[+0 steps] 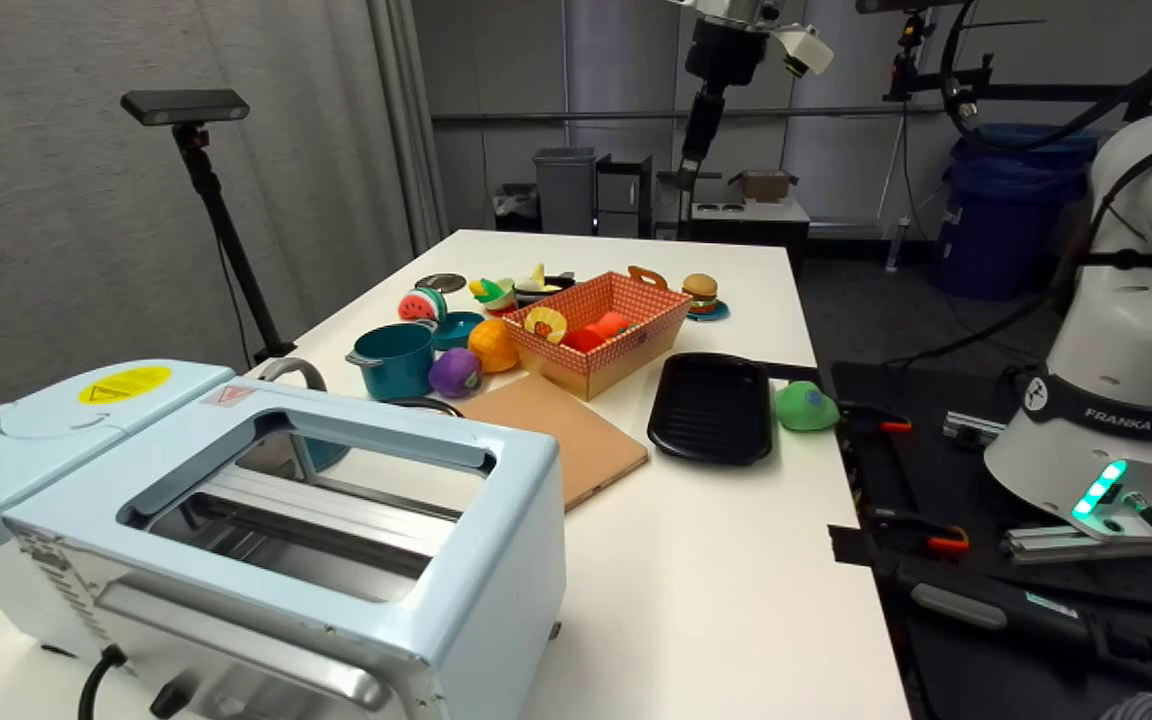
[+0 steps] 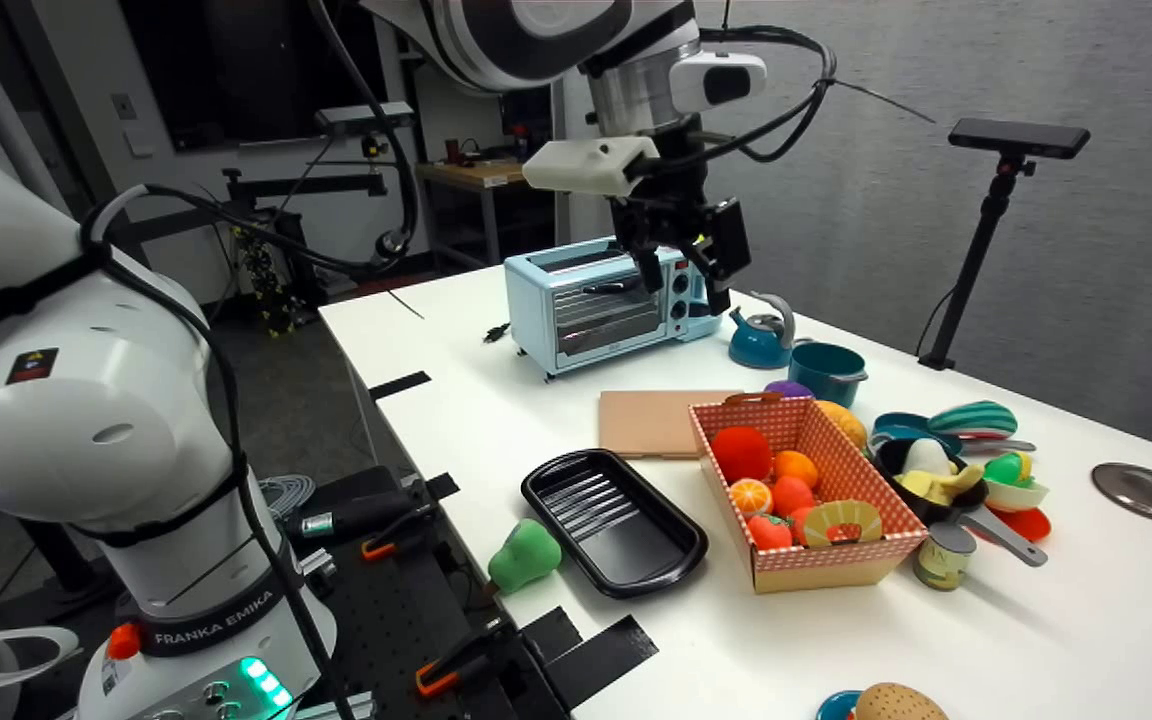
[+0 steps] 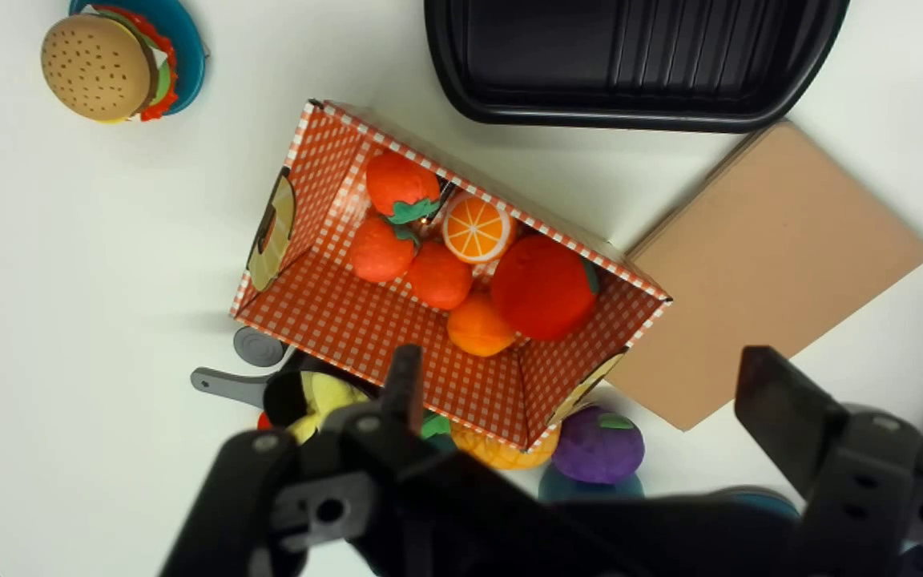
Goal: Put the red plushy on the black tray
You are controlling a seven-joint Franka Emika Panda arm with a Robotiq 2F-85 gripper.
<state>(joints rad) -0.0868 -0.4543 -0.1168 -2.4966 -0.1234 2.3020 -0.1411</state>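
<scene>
Fingers (image 3: 790, 429) parted wide hang above the desk (image 3: 77, 272); the big red plushy (image 3: 542, 288) sits in a basket (image 3: 353, 312) near the black tray (image 3: 554, 52).

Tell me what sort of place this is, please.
Probably a robotics lab, judging by the Franka arm, the camera on a stand, and the toy-laden table.

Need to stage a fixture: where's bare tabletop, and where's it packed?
Bare: between black tray and toaster oven, beside the cutting board; also between gingham box and toy burger. Crowded: the box's side away from the tray, with teal pot, purple plushy.
</scene>
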